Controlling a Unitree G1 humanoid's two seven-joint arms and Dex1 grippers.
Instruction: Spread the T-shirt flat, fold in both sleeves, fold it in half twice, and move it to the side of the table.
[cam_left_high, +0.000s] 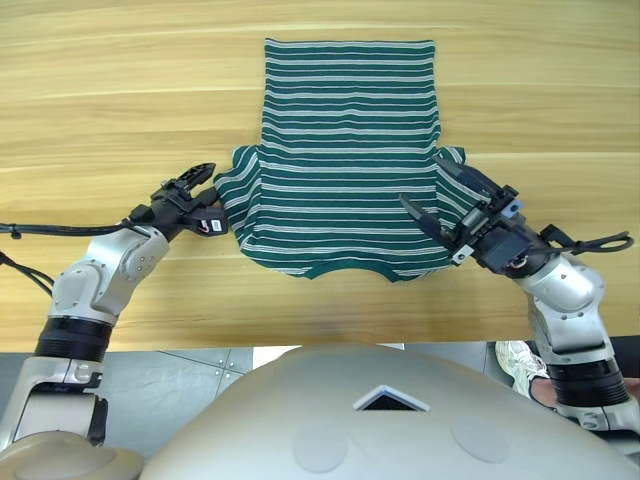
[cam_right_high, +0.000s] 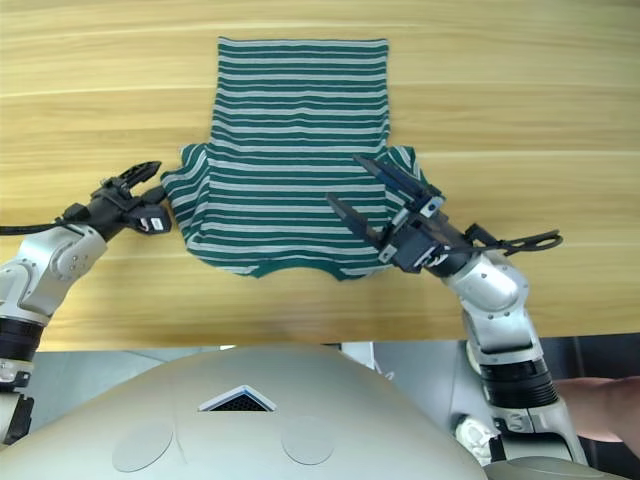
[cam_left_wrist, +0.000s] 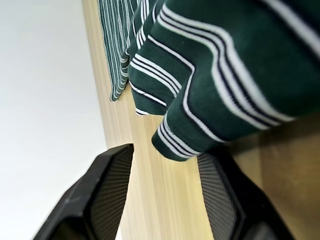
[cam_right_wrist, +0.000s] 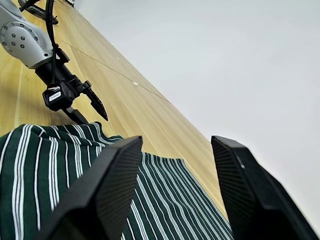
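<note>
Collar (cam_left_high: 345, 270) of the green striped T-shirt (cam_left_high: 345, 150) nearest, close to the near edge of the wooden table (cam_left_high: 100, 100). Shirt flat in the middle of the table, hem (cam_left_high: 350, 43) at the far end. Left sleeve (cam_left_high: 236, 178) and right sleeve (cam_left_high: 452, 158) short and bunched at the sides, not yet folded in.

Left gripper (cam_left_high: 208, 198) low on the table, just beside the left sleeve, claw wide, holding nothing. Right gripper (cam_left_high: 425, 180) up above the right shoulder of the shirt, claw wide too, holding nothing.

Step in hand, at a guess: folding in the sleeves. To do it well:
- Slide one finger under the sleeve edge and keep the other on top.
- Pinch just the sleeve, not the body cloth under it.
- Lower the right claw to the cloth before closing.
- Lift only a little, pull toward the middle, and lay the sleeve down smooth.

From the left wrist: striped cuff (cam_left_wrist: 175, 145) right at the mouth of the claw, in line with the gap between the two dark fingers (cam_left_wrist: 105, 195), not pinched. Much plainer than from the head. From the right wrist: wide spread claw over the stripes, with the left gripper small and far across the shirt. From the head: whole shirt shape, collar to hem, and both arms at once, far more than either wrist gives.
</note>
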